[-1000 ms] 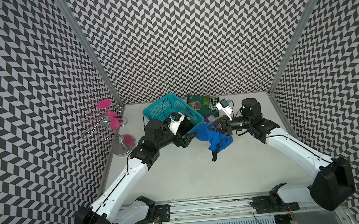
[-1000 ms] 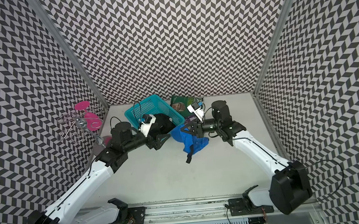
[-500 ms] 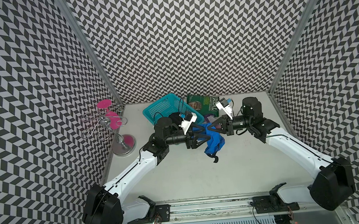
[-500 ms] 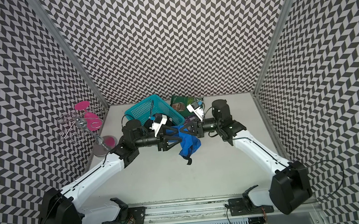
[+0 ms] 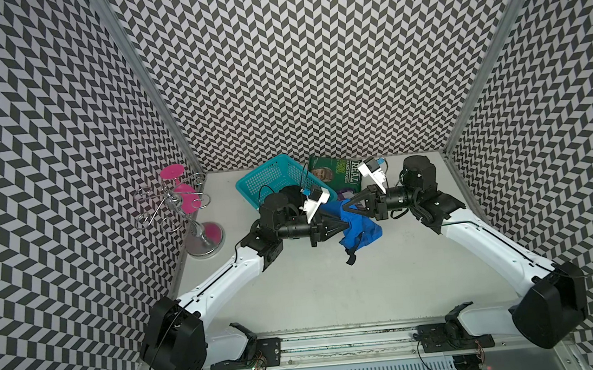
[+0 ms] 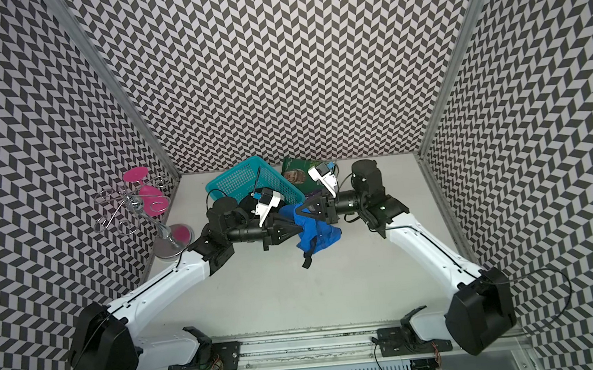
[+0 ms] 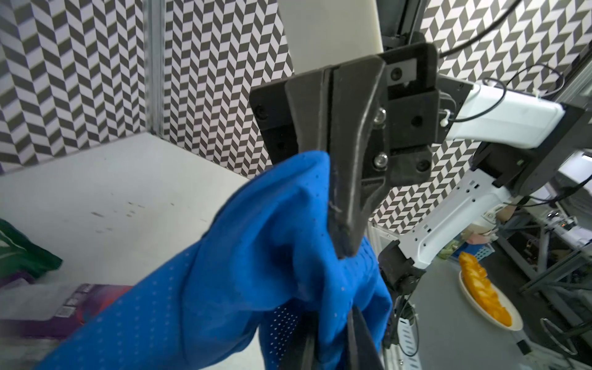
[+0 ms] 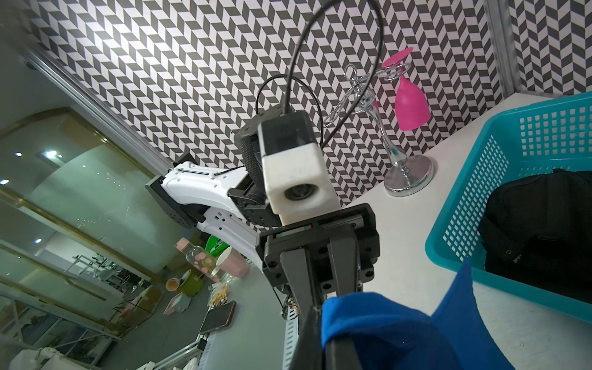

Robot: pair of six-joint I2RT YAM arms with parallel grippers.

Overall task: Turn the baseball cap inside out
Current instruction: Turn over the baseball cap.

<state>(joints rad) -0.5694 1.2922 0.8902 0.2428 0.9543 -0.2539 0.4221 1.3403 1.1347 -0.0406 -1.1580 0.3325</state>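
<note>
At the far left of the table [image 5: 333,292], the wire stand [image 5: 195,220] with its pink glasses [image 5: 184,201] sits where it was a second ago. So does the teal basket [image 5: 269,181] just to its right, with a black garment [image 8: 538,224] lying in it.

The change is in the left gripper [image 5: 340,223]. A second ago it hung wide open beside the basket, well apart from the blue baseball cap [image 5: 363,229]. Now it has reached rightward and clamped down on a fold of it. The left wrist view shows the perforated fabric bunched between its fingers [image 7: 365,346].

The cap hangs in the air over the far middle of the table, just nearer than the basket, and its black strap [image 5: 351,258] dangles toward the table. On the cap's right side the right gripper [image 5: 351,206] stays pinched on another edge of the fabric, jaws flat together. It was the same in the earlier frames, when it alone carried the cap. Beyond it, against the far wall, lies a green bag [image 5: 334,169], unmoved.

With both grippers now grasping the cap close together, the robot looks ready to pull the fabric apart or feed the crown through. The turning itself seems barely begun, and I cannot tell which face is outward.
</note>
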